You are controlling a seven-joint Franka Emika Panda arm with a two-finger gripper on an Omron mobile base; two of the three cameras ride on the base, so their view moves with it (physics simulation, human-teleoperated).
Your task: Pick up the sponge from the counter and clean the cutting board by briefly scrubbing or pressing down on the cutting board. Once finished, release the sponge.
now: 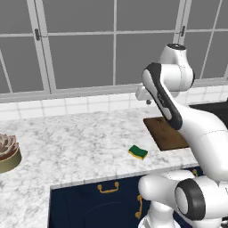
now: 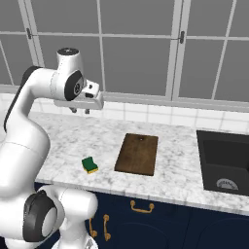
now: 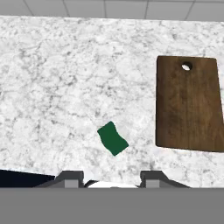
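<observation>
1. You see the sponge (image 3: pixel 113 138) as a small block, dark green on top; the left base view shows a yellow layer under the green (image 1: pixel 138 152). Its outline looks slightly wavy from above.
2. It lies flat on the tabletop (image 3: pixel 57 83), near the front edge, at about 9 o'clock from the cutting board (image 3: pixel 188 104) and clearly apart from it.
3. The cutting board is a thin, flat rectangle of dark brown wood with visible grain and a small round hole near its far end. It is several times the sponge's size.
4. The tabletop is white-grey marbled stone, smooth and matte, over navy cabinets with brass handles (image 2: pixel 141 208).
5. A white tiled strip (image 1: pixel 67 106) runs behind the stone, below grey-framed windows.
6. At 3 o'clock from the board in the right base view sits a black recessed sink (image 2: pixel 224 163).
7. At the far 9 o'clock edge of the left base view you have a round potted succulent (image 1: pixel 7 152).
8. The gripper (image 2: pixel 80 110) hangs high above the tabletop, well clear of the sponge; its jaws hold nothing and stand wide apart in the hand view.
</observation>
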